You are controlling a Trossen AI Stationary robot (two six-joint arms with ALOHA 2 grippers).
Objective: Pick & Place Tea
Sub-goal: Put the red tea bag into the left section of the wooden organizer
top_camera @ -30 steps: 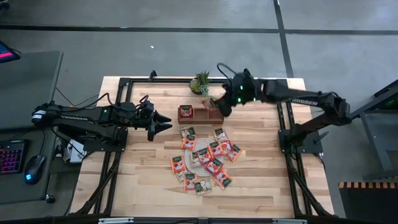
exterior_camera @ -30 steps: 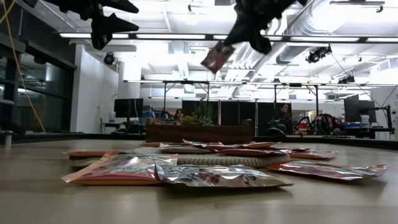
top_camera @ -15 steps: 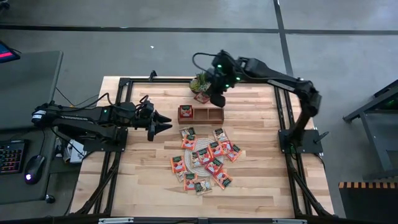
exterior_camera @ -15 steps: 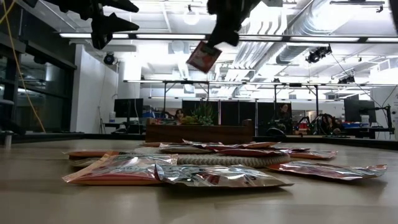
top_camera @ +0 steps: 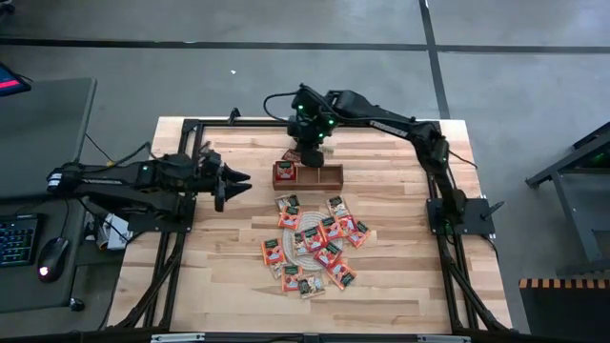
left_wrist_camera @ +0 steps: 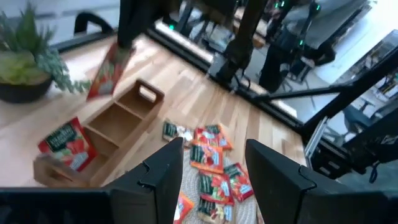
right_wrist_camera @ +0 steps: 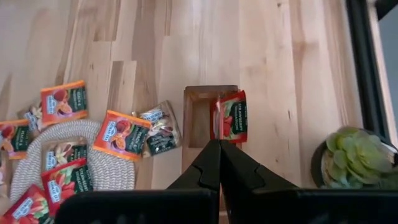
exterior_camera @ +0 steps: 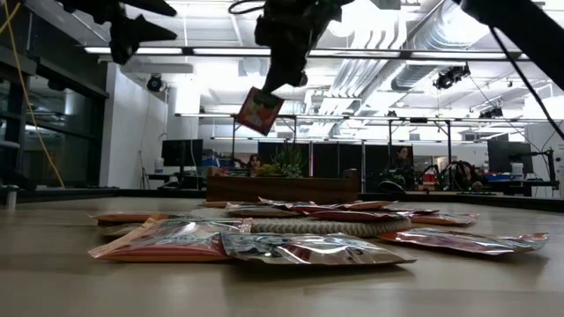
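right gripper [exterior_camera: 280, 77]: high over the wooden tray [top_camera: 308, 175], pinching one red tea sachet [exterior_camera: 259, 111] | left gripper [top_camera: 235, 178]: fingers apart, waiting left of tray | other sachets [top_camera: 315, 242]: lay on and around the mat [top_camera: 307, 240]

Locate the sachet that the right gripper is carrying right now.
In the low view the sachet hangs tilted from the right gripper, well above the table. The high view puts that gripper over the wooden tray's left end, by the plant.
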